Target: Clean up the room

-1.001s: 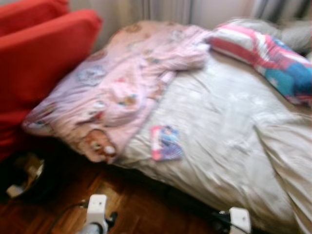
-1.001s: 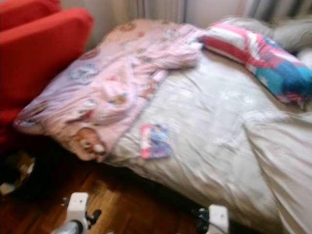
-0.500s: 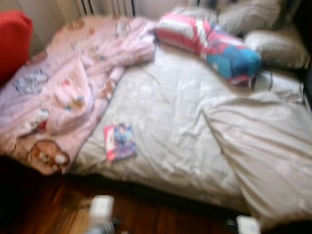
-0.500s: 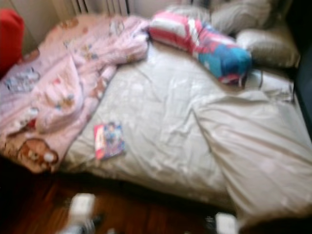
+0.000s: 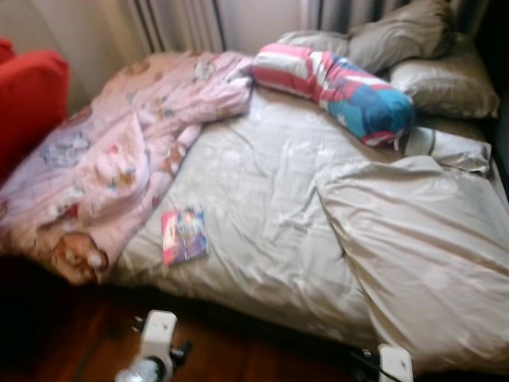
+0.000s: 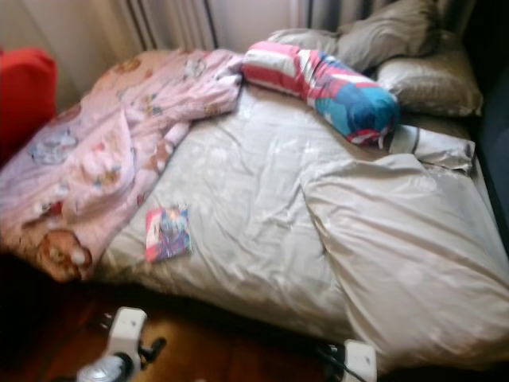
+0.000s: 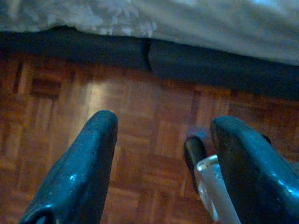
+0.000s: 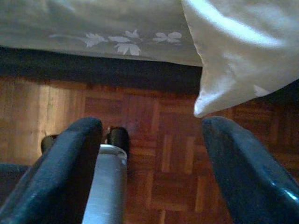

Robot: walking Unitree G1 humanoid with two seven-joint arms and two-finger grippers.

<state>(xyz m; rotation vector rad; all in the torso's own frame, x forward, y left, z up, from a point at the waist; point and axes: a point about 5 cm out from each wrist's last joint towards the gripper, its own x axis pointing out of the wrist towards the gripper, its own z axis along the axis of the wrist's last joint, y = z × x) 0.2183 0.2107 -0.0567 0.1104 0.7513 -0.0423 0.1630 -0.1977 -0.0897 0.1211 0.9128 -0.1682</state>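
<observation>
A small colourful book [image 5: 184, 235] lies flat on the grey sheet near the bed's front edge, beside a crumpled pink cartoon-print blanket [image 5: 119, 151]. A striped red, white and blue pillow [image 5: 342, 87] rests across the head of the bed. A bunched grey duvet [image 5: 413, 255] covers the right half. My left arm [image 5: 157, 342] and right arm [image 5: 394, 362] hang low in front of the bed. The left gripper [image 7: 163, 126] is open over the parquet floor with nothing between its fingers. My right gripper [image 8: 152, 126] is likewise open above the floor, just in front of the hanging duvet corner [image 8: 224, 74].
A red armchair [image 5: 28, 103] stands at the left, against the bed. Grey pillows [image 5: 441, 79] lie at the headboard, with curtains [image 5: 179, 24] behind the bed. A dark bed base [image 7: 196, 60] runs along the wooden floor [image 7: 140, 102] just ahead of both grippers.
The camera has swung to the right, so the red armchair has slid towards the left edge and more of the bed's right side shows. Nothing on the bed has moved.
</observation>
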